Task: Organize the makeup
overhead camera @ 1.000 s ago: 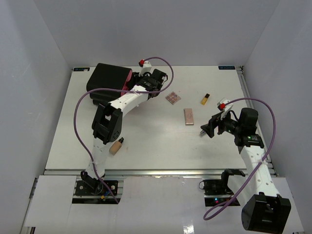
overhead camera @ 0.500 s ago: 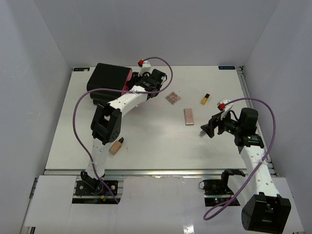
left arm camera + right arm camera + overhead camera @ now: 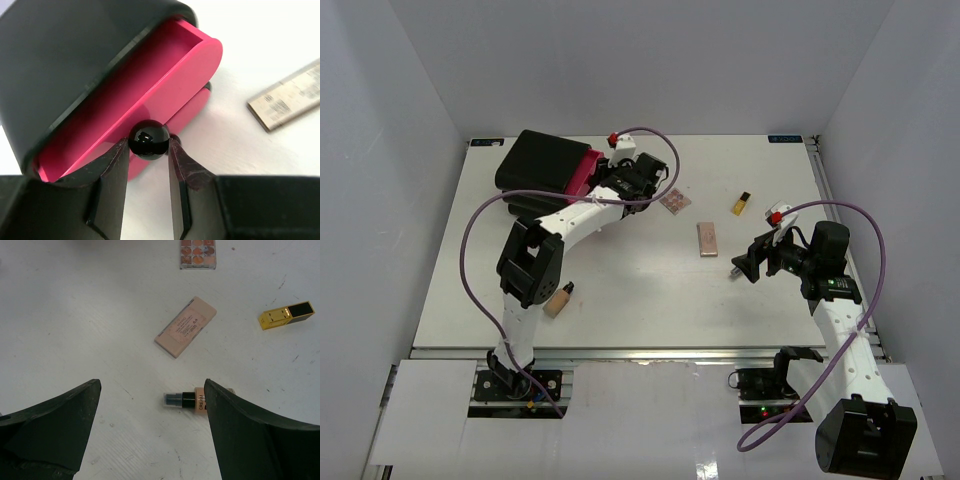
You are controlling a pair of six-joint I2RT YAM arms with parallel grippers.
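- Left gripper (image 3: 148,148) pinches the black knob (image 3: 149,141) of a pink drawer (image 3: 167,87) standing partly out of the black box (image 3: 65,50).
- Right gripper (image 3: 151,387) hangs wide apart above the slim tube (image 3: 189,400), lettered "CREAM", near the rectangular palette (image 3: 185,326).

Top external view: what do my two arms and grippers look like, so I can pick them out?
The left arm and right arm match: white links, black joint housings, a purple cable looping along each, a small red tag near the wrist. The left gripper and right gripper are black, with wedge-shaped fingers.
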